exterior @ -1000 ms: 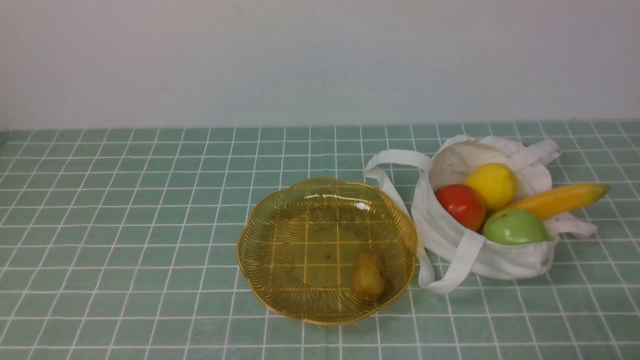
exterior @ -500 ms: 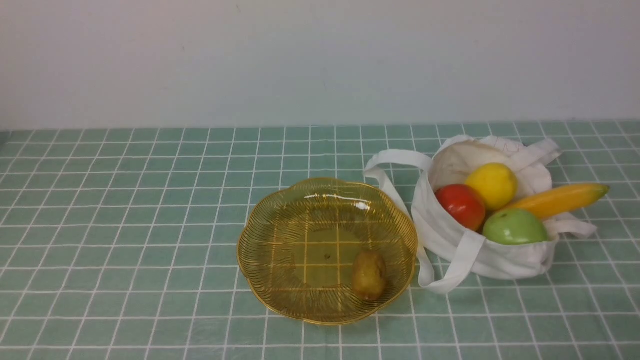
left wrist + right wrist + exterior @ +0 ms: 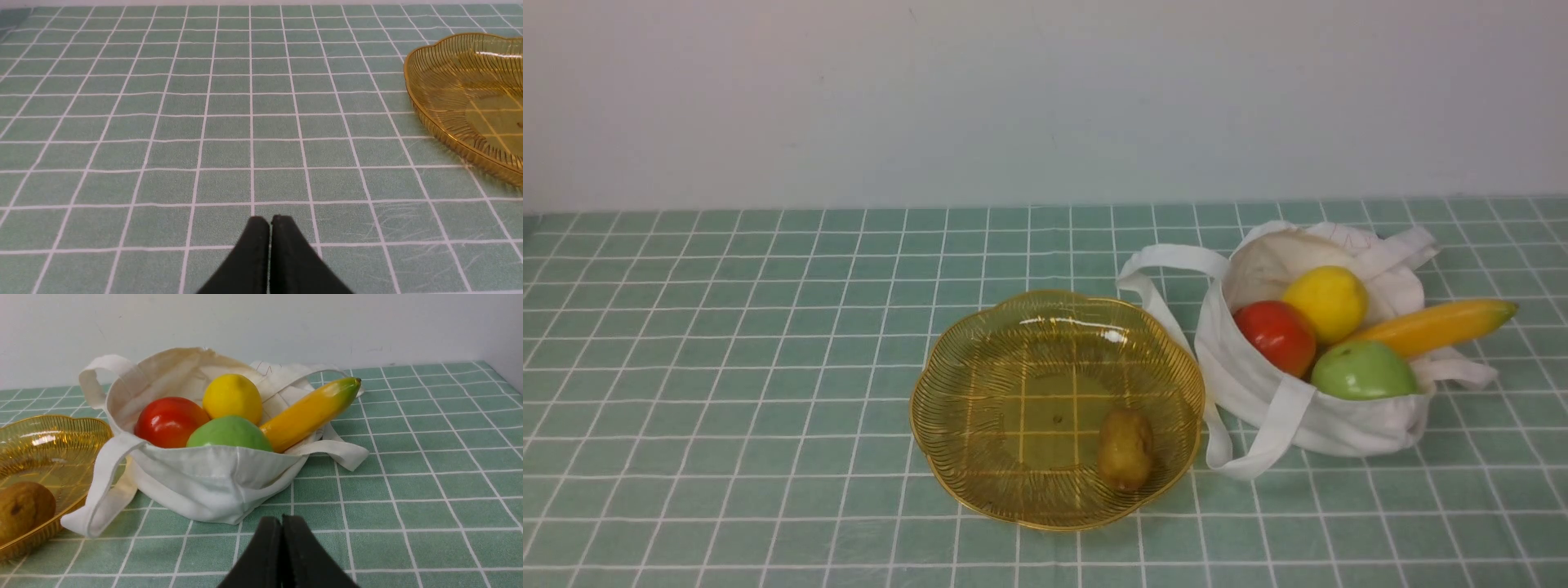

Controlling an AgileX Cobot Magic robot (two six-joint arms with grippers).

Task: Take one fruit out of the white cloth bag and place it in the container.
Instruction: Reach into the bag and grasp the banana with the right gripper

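The banana (image 3: 1433, 327) (image 3: 306, 414) lies slanted in the white cloth bag (image 3: 1327, 425) (image 3: 212, 482), its greenish tip poking out over the bag's right side. The amber container (image 3: 947, 408) (image 3: 445, 98) (image 3: 53, 437) sits just left of the bag. My right gripper (image 3: 281, 518) is shut and empty, low over the cloth in front of the bag. My left gripper (image 3: 269, 220) is shut and empty, over bare cloth left of the container. Neither arm shows in the front view.
A yellow lemon (image 3: 1327, 302), a red apple (image 3: 1276, 336) and a green apple (image 3: 1364, 371) share the bag with the banana. A brown kiwi (image 3: 1125, 449) (image 3: 24, 508) lies in the container. Bag straps (image 3: 1168, 269) trail toward the dish. A green checked cloth (image 3: 727, 367) covers the table.
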